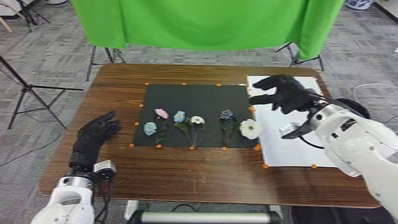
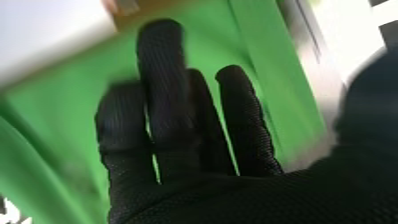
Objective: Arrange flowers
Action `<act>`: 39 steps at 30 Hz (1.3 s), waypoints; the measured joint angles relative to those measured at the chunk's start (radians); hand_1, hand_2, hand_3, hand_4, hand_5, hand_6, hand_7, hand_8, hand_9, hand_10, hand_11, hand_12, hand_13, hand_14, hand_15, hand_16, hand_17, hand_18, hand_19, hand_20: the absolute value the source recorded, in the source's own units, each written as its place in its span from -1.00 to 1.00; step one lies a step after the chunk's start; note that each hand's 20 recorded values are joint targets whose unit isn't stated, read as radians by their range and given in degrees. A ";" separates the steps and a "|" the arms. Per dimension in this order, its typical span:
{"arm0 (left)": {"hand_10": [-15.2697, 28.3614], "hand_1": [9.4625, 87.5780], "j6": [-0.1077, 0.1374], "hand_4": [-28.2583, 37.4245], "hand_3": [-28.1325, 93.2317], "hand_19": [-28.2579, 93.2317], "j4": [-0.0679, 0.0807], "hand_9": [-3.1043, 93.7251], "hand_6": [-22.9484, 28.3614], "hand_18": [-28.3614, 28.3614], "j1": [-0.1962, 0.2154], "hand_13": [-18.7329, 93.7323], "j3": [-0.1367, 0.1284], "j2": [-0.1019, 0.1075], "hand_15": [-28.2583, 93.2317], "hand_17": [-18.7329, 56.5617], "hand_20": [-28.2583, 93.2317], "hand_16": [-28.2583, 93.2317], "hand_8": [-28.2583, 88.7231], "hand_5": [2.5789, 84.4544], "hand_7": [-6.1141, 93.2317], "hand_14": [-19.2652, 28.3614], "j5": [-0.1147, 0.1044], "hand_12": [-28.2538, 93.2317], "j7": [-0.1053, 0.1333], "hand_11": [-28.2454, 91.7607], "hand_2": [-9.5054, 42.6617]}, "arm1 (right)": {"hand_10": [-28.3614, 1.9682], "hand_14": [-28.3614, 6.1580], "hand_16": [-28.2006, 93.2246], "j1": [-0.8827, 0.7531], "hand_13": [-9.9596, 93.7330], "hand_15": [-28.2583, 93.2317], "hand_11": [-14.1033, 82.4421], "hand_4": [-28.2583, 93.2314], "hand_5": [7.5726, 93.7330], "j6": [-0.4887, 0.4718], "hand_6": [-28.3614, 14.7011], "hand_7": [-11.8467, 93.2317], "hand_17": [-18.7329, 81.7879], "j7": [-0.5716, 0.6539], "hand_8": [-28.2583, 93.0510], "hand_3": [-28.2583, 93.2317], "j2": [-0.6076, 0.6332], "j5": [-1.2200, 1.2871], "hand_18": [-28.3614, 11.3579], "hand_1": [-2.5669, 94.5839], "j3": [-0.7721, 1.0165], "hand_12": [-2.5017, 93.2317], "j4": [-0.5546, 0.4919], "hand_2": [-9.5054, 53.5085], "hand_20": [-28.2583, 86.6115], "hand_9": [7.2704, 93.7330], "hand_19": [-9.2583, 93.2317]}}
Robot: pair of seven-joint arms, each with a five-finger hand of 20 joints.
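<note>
While seemingly between pick-ups, in the head view, hovers with the right hand [image 1: 282, 94] wide and empty over the far left of the white sheet [image 1: 298, 155]; probably needs next to draw back to the right and leave the large white flower [image 1: 250, 129] at the black mat [image 1: 209, 95]'s right edge, beside the smaller flowers [image 1: 197, 120]. In the right wrist view, extends straight fingers [image 2: 164, 100], holding nothing.

From here I see smooth, rounded white arms [image 1: 355, 145]; textured black fabric gloves [image 2: 178, 195] cover the left hand [image 1: 91, 140] and right hand [image 1: 282, 95]; behind the right one sit a small white box [image 1: 290, 131] and a thin black cable [image 1: 311, 144].
</note>
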 measured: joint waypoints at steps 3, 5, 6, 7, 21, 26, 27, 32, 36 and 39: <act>0.27 -0.59 0.000 -0.86 0.63 -0.31 0.000 0.04 -0.06 0.52 0.000 0.00 0.000 0.000 -0.11 -0.37 -0.20 -0.52 -0.66 0.04 -0.56 0.51 0.000 -0.36 0.002 -0.20 -0.89 | -0.06 -0.13 -0.16 -0.120 -0.25 -0.44 -0.63 -0.90 -0.21 0.177 0.38 -0.56 -0.35 -0.193 -0.67 0.67 -0.059 0.126 -0.21 -0.91 0.167 -0.62 -0.050 -0.58 0.00 -0.25 -0.63; 0.27 -0.59 0.000 -0.87 0.63 -0.32 0.000 0.05 -0.06 0.50 0.000 0.00 0.001 0.000 -0.12 -0.36 -0.21 -0.52 -0.66 0.05 -0.56 0.51 0.000 -0.36 0.005 -0.20 -0.89 | -0.01 -0.05 -0.21 -0.180 -0.33 -0.49 -0.65 -0.91 -0.31 0.266 0.41 -0.59 -0.39 -0.322 -0.67 0.68 -0.118 0.281 -0.16 -0.96 0.256 -0.65 -0.090 -0.53 -0.04 -0.31 -0.69; 0.27 -0.59 0.001 -0.87 0.63 -0.33 0.000 0.05 -0.06 0.49 0.000 0.01 0.002 0.001 -0.11 -0.36 -0.21 -0.52 -0.66 0.06 -0.56 0.50 0.000 -0.36 0.008 -0.20 -0.89 | 0.03 0.00 -0.26 -0.205 -0.35 -0.50 -0.65 -0.93 -0.35 0.287 0.42 -0.60 -0.40 -0.375 -0.67 0.69 -0.153 0.361 -0.14 -0.99 0.294 -0.69 -0.114 -0.51 -0.06 -0.34 -0.70; 0.27 -0.59 0.001 -0.87 0.63 -0.34 -0.001 0.05 -0.06 0.48 0.001 0.01 0.003 0.001 -0.11 -0.35 -0.22 -0.52 -0.66 0.06 -0.56 0.50 0.000 -0.36 0.012 -0.20 -0.89 | 0.04 0.03 -0.28 -0.226 -0.37 -0.51 -0.65 -0.95 -0.37 0.291 0.42 -0.61 -0.40 -0.417 -0.67 0.68 -0.189 0.429 -0.13 -0.99 0.328 -0.70 -0.136 -0.50 -0.07 -0.35 -0.71; 0.27 -0.60 0.001 -0.89 0.63 -0.40 -0.079 0.06 -0.06 0.41 0.012 0.00 0.011 0.006 -0.16 -0.32 -0.24 -0.54 -0.67 0.07 -0.55 0.49 0.031 -0.36 0.103 -0.20 -0.88 | 0.20 0.14 -0.36 -0.519 -0.51 -0.58 -0.69 -1.00 -0.42 0.084 0.31 -0.67 -0.49 -0.538 -0.67 0.52 -0.541 0.910 -0.02 -1.00 0.375 -0.77 -0.138 -0.46 -0.11 -0.50 -0.81; 0.28 -0.62 0.004 -0.92 0.64 -0.43 -0.105 0.07 -0.05 0.35 0.013 -0.03 0.014 0.006 -0.24 -0.31 -0.25 -0.55 -0.67 0.08 -0.56 0.45 0.031 -0.37 0.126 -0.21 -0.85 | 0.18 0.08 -0.35 -0.534 -0.48 -0.57 -0.68 -1.00 -0.40 0.102 0.31 -0.66 -0.47 -0.533 -0.67 0.55 -0.534 0.830 -0.09 -1.00 0.357 -0.77 -0.115 -0.48 -0.10 -0.48 -0.79; 0.28 -0.62 0.005 -0.92 0.64 -0.44 -0.110 0.07 -0.05 0.34 0.014 -0.03 0.016 0.005 -0.25 -0.31 -0.26 -0.55 -0.67 0.09 -0.56 0.44 0.030 -0.37 0.132 -0.21 -0.85 | 0.17 0.08 -0.35 -0.532 -0.47 -0.56 -0.68 -1.00 -0.40 0.101 0.31 -0.66 -0.47 -0.532 -0.67 0.56 -0.532 0.824 -0.10 -1.00 0.356 -0.77 -0.115 -0.48 -0.10 -0.46 -0.78; 0.29 -0.63 0.006 -0.95 0.64 -0.45 -0.135 0.10 -0.06 0.34 0.022 0.01 0.020 -0.012 -0.24 -0.31 -0.25 -0.54 -0.67 0.13 -0.56 0.46 0.029 -0.37 0.148 -0.21 -0.83 | 0.09 0.03 -0.34 -0.526 -0.41 -0.53 -0.66 -1.00 -0.36 0.075 0.32 -0.64 -0.42 -0.520 -0.67 0.59 -0.528 0.818 -0.20 -1.00 0.361 -0.76 -0.116 -0.49 -0.10 -0.40 -0.76; 0.28 -0.62 0.004 -0.93 0.65 -0.41 -0.160 0.10 -0.06 0.41 0.042 0.02 0.011 -0.036 -0.22 -0.33 -0.24 -0.53 -0.67 0.13 -0.56 0.49 0.029 -0.37 0.147 -0.21 -0.83 | -0.02 -0.15 -0.32 -0.533 -0.27 -0.43 -0.63 -0.90 -0.24 0.045 0.33 -0.62 -0.37 -0.500 -0.66 0.68 -0.530 0.792 -0.33 -1.00 0.370 -0.73 -0.117 -0.53 -0.09 -0.29 -0.71; 0.28 -0.61 0.002 -0.91 0.64 -0.39 -0.165 0.10 -0.06 0.43 0.053 0.02 0.008 -0.049 -0.22 -0.34 -0.23 -0.53 -0.66 0.13 -0.56 0.49 0.020 -0.36 0.143 -0.21 -0.84 | -0.03 -0.22 -0.31 -0.549 -0.22 -0.40 -0.62 -0.87 -0.19 0.030 0.32 -0.59 -0.34 -0.475 -0.66 0.71 -0.535 0.762 -0.37 -0.96 0.385 -0.72 -0.122 -0.55 -0.09 -0.24 -0.69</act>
